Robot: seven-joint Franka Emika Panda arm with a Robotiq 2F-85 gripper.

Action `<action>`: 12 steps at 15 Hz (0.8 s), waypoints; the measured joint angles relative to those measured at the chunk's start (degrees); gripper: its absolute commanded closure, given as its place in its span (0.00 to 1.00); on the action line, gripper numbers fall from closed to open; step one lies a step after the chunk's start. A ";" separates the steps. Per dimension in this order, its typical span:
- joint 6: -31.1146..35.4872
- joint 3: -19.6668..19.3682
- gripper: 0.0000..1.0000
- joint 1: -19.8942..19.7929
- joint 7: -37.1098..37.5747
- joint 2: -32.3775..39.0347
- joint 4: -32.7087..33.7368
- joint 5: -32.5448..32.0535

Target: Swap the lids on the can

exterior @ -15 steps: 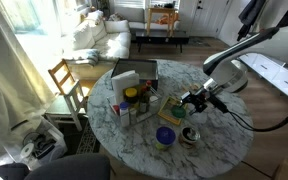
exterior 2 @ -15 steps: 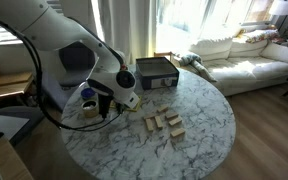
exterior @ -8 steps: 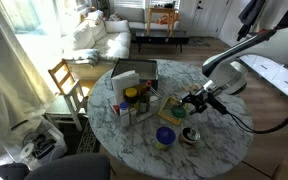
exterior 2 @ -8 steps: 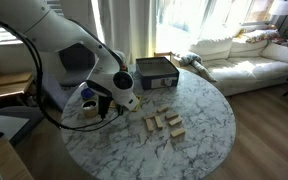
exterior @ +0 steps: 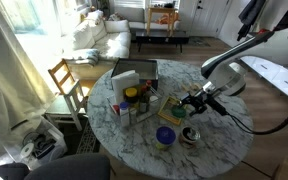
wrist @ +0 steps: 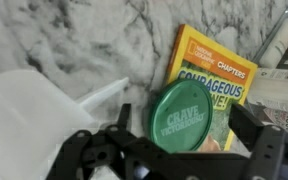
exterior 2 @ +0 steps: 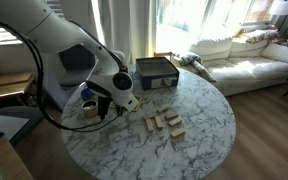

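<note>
Barely shifted, claw (wrist: 184, 114) straddles round lettered green lid (wrist: 180, 118).

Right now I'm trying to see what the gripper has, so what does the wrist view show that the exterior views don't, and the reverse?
Only the wrist view: the green lid, lettering readable, between the gripper's fingers, in front of a yellow book; it is not clamped. Only an exterior view: the blue lid, the yellow-capped jar, a chair, the robot arm. Both: the marble table and the gripper.
</note>
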 measured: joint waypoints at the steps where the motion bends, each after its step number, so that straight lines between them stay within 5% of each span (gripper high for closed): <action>1: 0.00 0.01 0.38 0.12 0.00 0.14 0.00 0.00; 9: 0.16 -0.14 1.00 0.33 0.00 1.14 0.03 -0.02; 12: 0.26 -0.28 1.00 0.33 0.00 1.30 0.06 -0.03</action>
